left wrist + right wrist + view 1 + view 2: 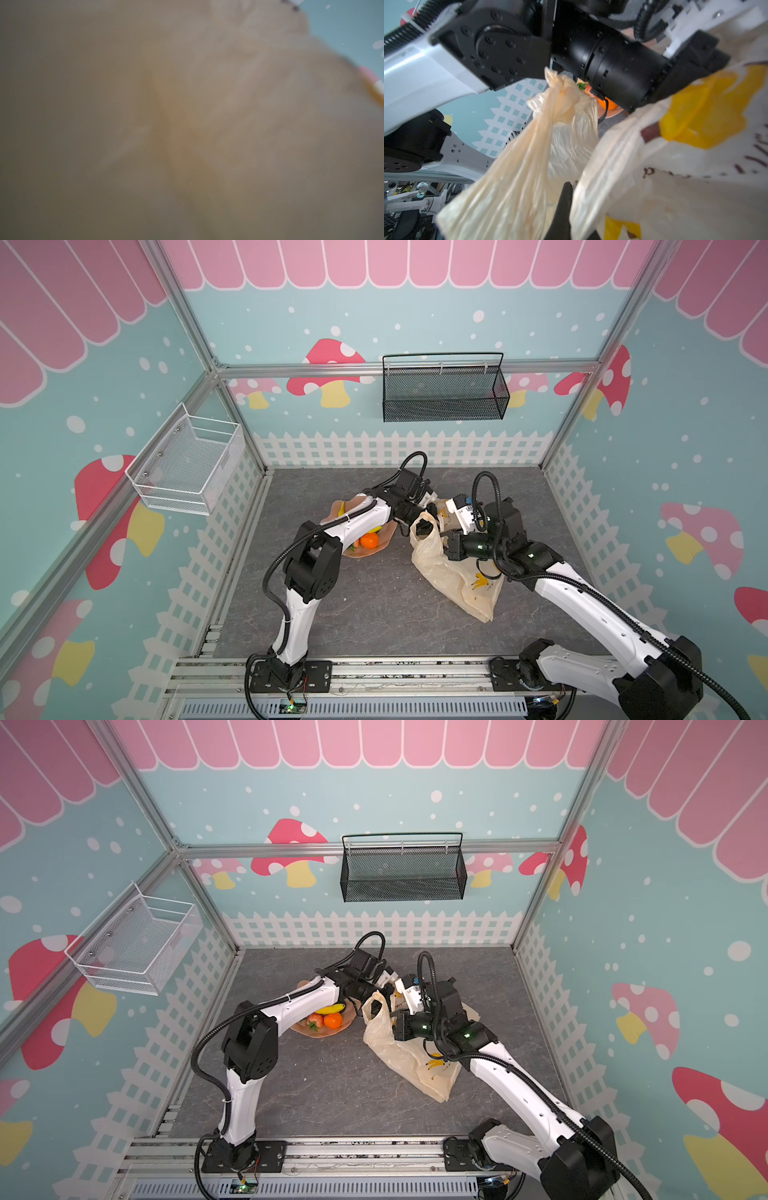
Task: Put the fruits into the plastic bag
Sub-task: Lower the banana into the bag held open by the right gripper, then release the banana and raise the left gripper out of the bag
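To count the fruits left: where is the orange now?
In both top views the orange lies in the dish beside a strawberry, left of the plastic bag.

Left arm (353, 522) and right arm (582, 597) are bending inward, wrists nearly meeting; left hand (428, 504) is reaching forward, jaws hidden; right hand (571, 185) is clamping fully closed.

Dark brown lettering (756, 160) on the bag (675, 197) beside its yellow banana print (699, 112), blurred and cut off in the right wrist view, too small in both top views, nothing legible
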Controlling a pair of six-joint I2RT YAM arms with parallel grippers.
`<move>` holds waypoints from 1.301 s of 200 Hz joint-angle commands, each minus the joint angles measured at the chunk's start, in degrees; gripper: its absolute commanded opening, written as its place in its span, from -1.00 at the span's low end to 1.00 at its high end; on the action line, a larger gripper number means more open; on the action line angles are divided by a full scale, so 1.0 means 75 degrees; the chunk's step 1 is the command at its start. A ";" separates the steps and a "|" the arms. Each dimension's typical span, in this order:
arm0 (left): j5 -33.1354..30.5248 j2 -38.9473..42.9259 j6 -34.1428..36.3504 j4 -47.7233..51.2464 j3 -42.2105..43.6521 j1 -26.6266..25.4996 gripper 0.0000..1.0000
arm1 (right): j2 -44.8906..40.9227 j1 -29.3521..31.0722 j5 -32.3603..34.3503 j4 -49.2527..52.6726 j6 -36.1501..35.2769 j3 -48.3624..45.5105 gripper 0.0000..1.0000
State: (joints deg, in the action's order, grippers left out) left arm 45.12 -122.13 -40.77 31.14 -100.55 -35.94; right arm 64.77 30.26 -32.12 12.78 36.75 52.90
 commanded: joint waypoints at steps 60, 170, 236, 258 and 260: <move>0.0581 0.1188 -0.1556 -0.1427 0.1423 -0.0069 -0.89 | 0.0377 0.0008 -0.0227 -0.1041 0.0019 0.0287 -1.00; 0.0374 0.1657 -0.1847 -0.0816 0.2250 -0.0438 -0.55 | 0.0227 0.0031 -0.0311 -0.2079 0.0172 -0.0325 -1.00; 0.0104 0.1772 -0.1466 -0.0112 0.2207 -0.0598 0.06 | 0.0163 0.0037 -0.0235 -0.2433 0.0146 -0.0661 -1.00; -0.0013 0.1830 -0.1264 0.0201 0.1962 -0.0587 0.45 | 0.0078 0.0032 -0.0216 -0.2428 0.0150 -0.0748 -1.00; -0.0016 0.1842 -0.1257 0.0215 0.1938 -0.0578 0.46 | 0.0073 0.0041 -0.0217 -0.2427 0.0147 -0.0758 -1.00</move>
State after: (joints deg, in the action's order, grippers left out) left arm 46.76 -110.91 -52.14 29.02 -83.94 -40.25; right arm 66.96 30.37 -33.95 -3.55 38.00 48.25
